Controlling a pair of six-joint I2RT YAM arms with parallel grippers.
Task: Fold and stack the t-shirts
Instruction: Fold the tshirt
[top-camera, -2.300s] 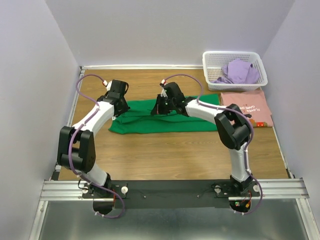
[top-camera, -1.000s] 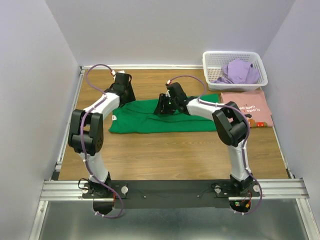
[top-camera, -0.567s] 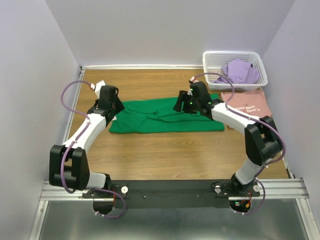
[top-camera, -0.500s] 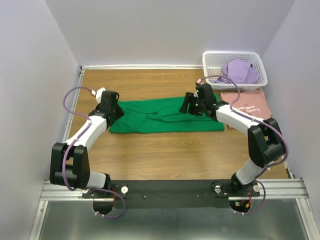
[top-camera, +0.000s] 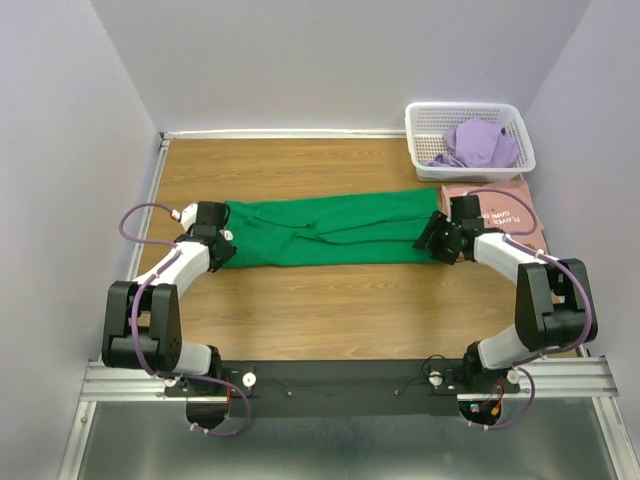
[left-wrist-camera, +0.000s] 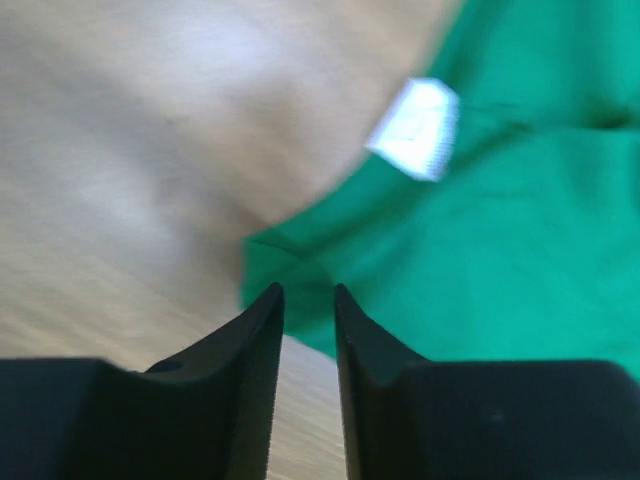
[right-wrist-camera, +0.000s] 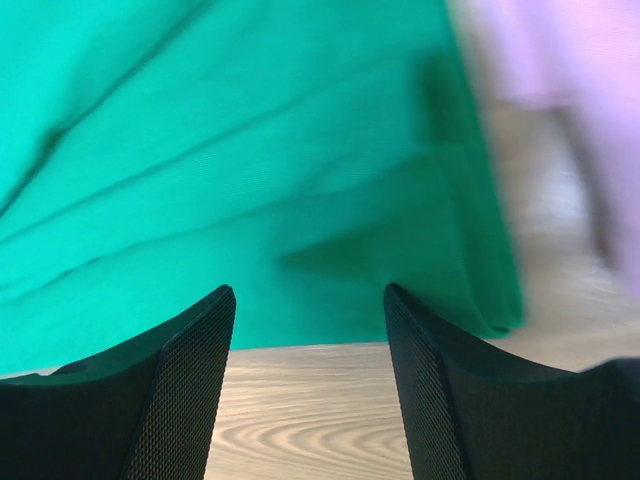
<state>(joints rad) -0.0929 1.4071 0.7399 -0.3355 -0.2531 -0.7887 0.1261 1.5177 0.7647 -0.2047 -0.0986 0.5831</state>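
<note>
Stretching between the 2 grippers, the green t-shirt (top-camera: 320, 228) lies flat on the table (top-camera: 330, 310) as 1 long narrow band, which looks already folded lengthwise. The left gripper (left-wrist-camera: 308, 290) sits low at the band's left end. Its fingers stand only slightly parted with nothing pinched between them. The shirt's corner lies just beyond their tips, and a white label (left-wrist-camera: 415, 128) lies further ahead and to the right.

The right gripper (right-wrist-camera: 308, 290) is at the opposite end, jaws spread wide and empty. The cloth's long front edge runs between its fingers, with bare wood showing between them. Just to its right lies the pink t-shirt (top-camera: 505, 205), folded flat with its print up. Beyond that, the purple t-shirt (top-camera: 480, 142) is bunched inside the white basket (top-camera: 465, 106).

Judging by this layout, the pink shirt is done, the green one is mid-fold and the purple one is untouched. The step in hand appears to be the green shirt's crosswise fold.

The next move likely calls for a gripper to settle onto an end of the band and close on every layer at once — a pinch on the top layer alone would let the lengthwise fold fall open. That end would then be carried over toward the other before the shirt goes onto the pink one.
</note>
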